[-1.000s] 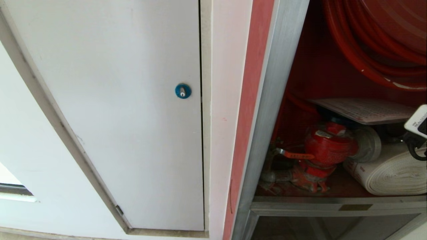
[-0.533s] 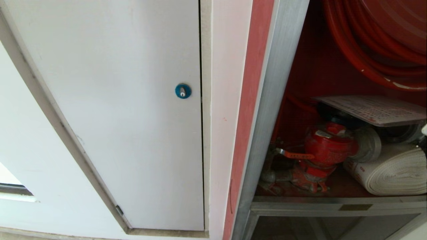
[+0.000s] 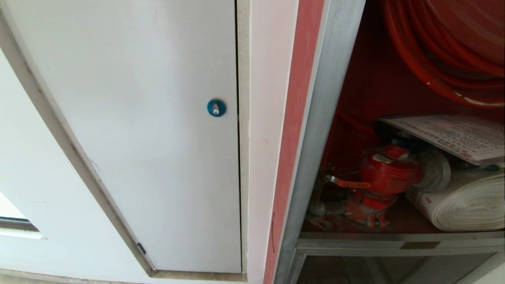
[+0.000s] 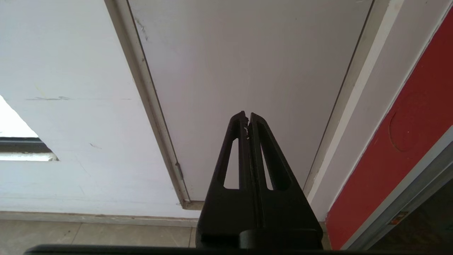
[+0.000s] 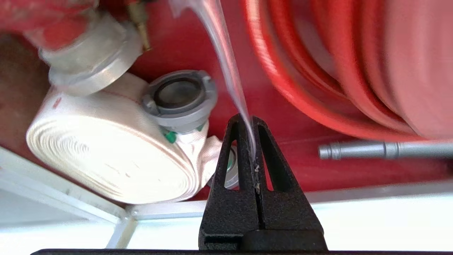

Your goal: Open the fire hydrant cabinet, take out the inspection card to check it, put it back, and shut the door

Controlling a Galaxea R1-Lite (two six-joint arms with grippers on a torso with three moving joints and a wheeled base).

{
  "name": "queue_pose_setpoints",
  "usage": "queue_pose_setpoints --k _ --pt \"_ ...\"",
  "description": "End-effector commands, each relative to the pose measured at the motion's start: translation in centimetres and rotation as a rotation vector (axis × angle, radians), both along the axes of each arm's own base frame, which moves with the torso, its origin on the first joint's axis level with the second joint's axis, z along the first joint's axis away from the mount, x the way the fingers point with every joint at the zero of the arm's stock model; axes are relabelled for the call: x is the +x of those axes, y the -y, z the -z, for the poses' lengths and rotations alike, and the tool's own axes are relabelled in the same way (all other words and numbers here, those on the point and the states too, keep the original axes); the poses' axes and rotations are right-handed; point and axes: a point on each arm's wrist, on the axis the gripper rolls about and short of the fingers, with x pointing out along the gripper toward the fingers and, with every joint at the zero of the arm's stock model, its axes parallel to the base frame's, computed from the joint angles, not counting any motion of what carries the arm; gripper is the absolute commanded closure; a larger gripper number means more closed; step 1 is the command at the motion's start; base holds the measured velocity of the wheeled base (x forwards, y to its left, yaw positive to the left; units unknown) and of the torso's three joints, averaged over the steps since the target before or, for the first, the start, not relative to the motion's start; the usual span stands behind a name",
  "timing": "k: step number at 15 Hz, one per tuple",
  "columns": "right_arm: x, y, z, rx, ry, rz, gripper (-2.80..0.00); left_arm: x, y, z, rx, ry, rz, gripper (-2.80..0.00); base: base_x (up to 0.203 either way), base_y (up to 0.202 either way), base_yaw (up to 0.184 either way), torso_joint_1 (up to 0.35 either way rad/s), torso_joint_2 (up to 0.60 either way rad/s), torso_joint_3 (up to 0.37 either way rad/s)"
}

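Head view: we see the fire hydrant cabinet standing open, red inside, with neither gripper in frame. The inspection card hangs roughly level above the red valve and the white rolled hose, running out past the right edge; what carries it is not visible here. To the left is a plain white panel with a blue round lock. Left wrist view: we note the left gripper with jaws together, holding nothing, pointed at the white panel, well apart from the cabinet's red edge. Right wrist view: only here do we see the grip. The right gripper has its jaws clamped on the card's edge, the sheet seen edge-on as a thin pale streak rising from the tips. This view also shows a grey hose coupling on the rolled hose, the red hose reel and a grey metal rod beneath it; the head view does not show the rod.
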Motion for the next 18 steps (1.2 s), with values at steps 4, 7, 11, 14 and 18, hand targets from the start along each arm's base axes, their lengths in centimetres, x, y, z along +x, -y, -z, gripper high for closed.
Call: queue_pose_setpoints --k 4,7,11,14,18 --pt "-2.1 -0.1 -0.5 0.054 0.059 -0.004 0.00 0.1 0.0 0.4 0.000 -0.013 0.000 0.00 0.000 0.000 0.000 0.000 0.00 0.000" --pt "-3.5 -0.2 -0.6 0.108 0.060 -0.009 0.00 0.1 0.0 0.4 0.000 -0.013 -0.001 0.00 0.000 0.000 0.000 0.000 0.00 0.000" --pt "-4.0 -0.3 -0.8 0.197 0.083 -0.016 0.00 0.1 0.0 0.4 0.000 -0.013 0.000 0.00 0.000 0.000 0.000 0.000 0.00 0.000" --pt "-4.2 -0.3 -0.8 0.257 0.101 -0.031 0.00 0.1 0.0 0.4 0.000 -0.013 -0.001 0.00 0.000 0.000 0.000 0.000 0.00 0.000" --pt "-5.2 -0.3 -0.8 0.306 0.146 -0.040 0.00 0.1 0.0 0.4 0.000 -0.013 -0.001 0.00 0.000 0.000 0.000 0.000 0.00 0.000"
